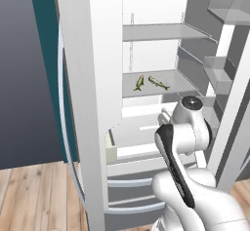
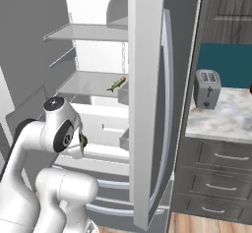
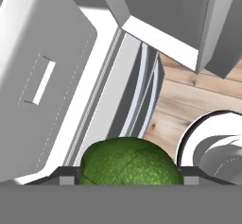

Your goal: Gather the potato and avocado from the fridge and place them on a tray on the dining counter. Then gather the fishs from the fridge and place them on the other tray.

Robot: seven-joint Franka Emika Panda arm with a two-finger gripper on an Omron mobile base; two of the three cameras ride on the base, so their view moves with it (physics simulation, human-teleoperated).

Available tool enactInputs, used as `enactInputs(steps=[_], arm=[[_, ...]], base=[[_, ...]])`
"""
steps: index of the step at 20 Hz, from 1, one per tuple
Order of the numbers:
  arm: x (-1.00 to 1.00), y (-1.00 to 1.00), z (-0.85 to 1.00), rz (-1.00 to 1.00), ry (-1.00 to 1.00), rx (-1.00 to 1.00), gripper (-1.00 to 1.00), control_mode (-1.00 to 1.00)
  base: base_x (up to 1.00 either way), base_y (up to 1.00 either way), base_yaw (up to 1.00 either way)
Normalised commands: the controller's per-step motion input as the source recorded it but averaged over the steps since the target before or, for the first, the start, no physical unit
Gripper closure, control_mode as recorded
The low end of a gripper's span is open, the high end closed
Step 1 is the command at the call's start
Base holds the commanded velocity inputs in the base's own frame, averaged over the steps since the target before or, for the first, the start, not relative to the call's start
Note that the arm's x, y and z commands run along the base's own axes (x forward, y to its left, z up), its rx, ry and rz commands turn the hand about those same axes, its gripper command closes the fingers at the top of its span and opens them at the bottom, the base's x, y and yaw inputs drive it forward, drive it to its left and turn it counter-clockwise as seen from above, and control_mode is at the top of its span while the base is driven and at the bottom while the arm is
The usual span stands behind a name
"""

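Observation:
The fridge [image 1: 83,103] stands with both doors open, its white shelved inside facing me. Two slender grey-green fishs [image 1: 139,83] [image 1: 158,82] lie side by side on the middle shelf; one fish [image 2: 116,84] peeks past the door edge in the right base view. The dark green avocado [image 3: 130,164] sits between my fingertips, the gripper [image 3: 128,179] shut on it, pointing down over the fridge's lower drawers and the wood floor. A sliver of the avocado [image 2: 84,139] shows under my hand, in front of the fridge. The potato, both trays and the dining counter are out of view.
The open fridge doors [image 2: 147,104] flank my arm on both sides. A steel toaster [image 2: 207,88] stands on a marbled counter [image 2: 226,121] with dark drawers to the right. Grey fridge drawers [image 1: 132,196] are shut below. Wood floor [image 1: 34,201] lies to the left.

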Motion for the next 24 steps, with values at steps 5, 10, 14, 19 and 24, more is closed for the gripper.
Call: enactInputs(steps=[5,10,14,19,24], arm=[[0.00,0.00,-0.03,0.00,0.04,0.00,1.00,-1.00],[0.00,0.00,0.00,0.00,0.00,0.00,1.00,-1.00],[0.00,0.00,0.00,0.00,0.00,0.00,1.00,-1.00],[0.00,0.00,0.00,0.00,0.00,0.00,1.00,1.00],[0.00,0.00,0.00,0.00,0.00,0.00,1.00,1.00]], base=[[0.00,0.00,0.00],[0.00,0.00,0.00],[0.00,0.00,0.00],[0.00,0.00,0.00],[-0.25,0.01,0.00]])
